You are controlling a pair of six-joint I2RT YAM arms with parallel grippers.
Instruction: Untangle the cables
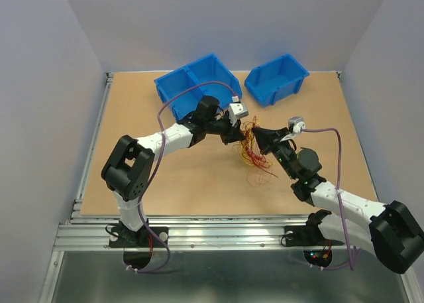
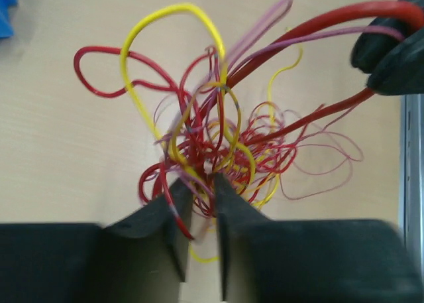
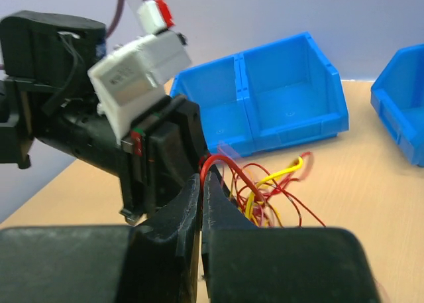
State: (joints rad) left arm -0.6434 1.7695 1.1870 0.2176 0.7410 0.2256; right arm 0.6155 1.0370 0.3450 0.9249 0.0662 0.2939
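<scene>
Left claw (image 2: 202,182): jaws set at a narrow gap, red strands pinched at the tips, so the knot is anchored.
Right claw (image 3: 203,178): fully closed on red strands, so these can be drawn out of the knot.
Loose tangle of thin red, yellow and orange cables (image 1: 252,150): held between both claws over the middle of the tan wooden table (image 1: 199,177).
Purpose of hold: opposed grips permit tension across the tangle.
</scene>
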